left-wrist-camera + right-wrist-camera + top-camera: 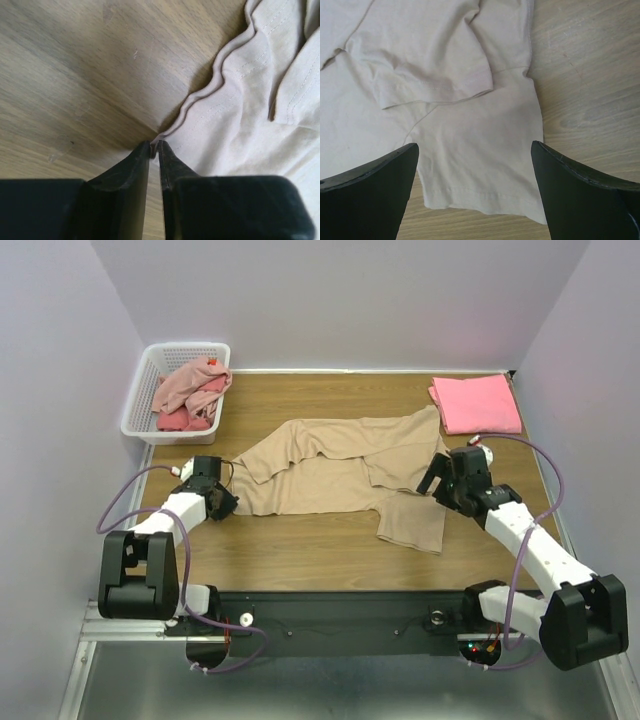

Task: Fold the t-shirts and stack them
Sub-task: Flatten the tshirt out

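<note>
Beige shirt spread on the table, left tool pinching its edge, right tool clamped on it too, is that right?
Not the right tool: the right wrist view shows its jaws wide open over the beige shirt, gripping nothing. The left tool does pinch the shirt's edge on the table.

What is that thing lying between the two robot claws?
The large beige t-shirt, spread across the wooden table, fills the stretch between the left gripper and the right gripper; the top view shows it.
</note>
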Tool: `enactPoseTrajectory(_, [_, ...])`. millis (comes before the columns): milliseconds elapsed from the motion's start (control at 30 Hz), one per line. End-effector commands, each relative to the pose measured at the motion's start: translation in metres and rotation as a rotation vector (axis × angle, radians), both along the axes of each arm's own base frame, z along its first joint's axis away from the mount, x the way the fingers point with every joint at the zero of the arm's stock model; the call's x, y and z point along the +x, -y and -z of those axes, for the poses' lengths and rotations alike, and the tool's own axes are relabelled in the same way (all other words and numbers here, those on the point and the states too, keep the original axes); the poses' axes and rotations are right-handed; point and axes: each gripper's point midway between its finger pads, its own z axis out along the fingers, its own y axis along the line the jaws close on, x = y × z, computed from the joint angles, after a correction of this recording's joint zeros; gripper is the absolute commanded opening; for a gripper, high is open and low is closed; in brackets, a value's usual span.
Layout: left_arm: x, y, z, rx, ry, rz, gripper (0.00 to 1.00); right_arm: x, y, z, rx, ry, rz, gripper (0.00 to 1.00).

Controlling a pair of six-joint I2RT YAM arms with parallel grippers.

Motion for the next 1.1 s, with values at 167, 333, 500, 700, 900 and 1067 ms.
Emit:
enactPoseTrajectory(167, [-0.025,-0.002,0.023,0.022,-0.105,0.021,0.00,-0.011,0.002,0.011,0.017,-0.025,0.024,1.00])
enactPoseTrajectory(333, [-0.018,-0.001,0.001,0.014,0.011,0.020,0.00,-0.031,-0.011,0.019,0.071,-0.105,-0.041,1.00])
enactPoseTrajectory(500, [-0.007,0.011,-0.033,-0.040,0.160,0.063,0.00,-0.063,0.003,0.030,0.017,-0.260,0.004,1.00])
enactPoseTrajectory(700, [-0.007,0.010,-0.059,-0.044,0.259,0.056,0.00,-0.084,0.001,0.047,0.067,-0.341,0.072,1.00])
enactPoseTrajectory(900, [-0.007,0.011,-0.067,-0.052,0.293,0.053,0.00,-0.099,-0.001,0.064,0.108,-0.397,0.131,0.93])
enactPoseTrajectory(1067, [-0.006,0.013,-0.071,-0.060,0.312,0.064,0.00,-0.110,0.004,0.082,0.100,-0.451,0.195,0.83])
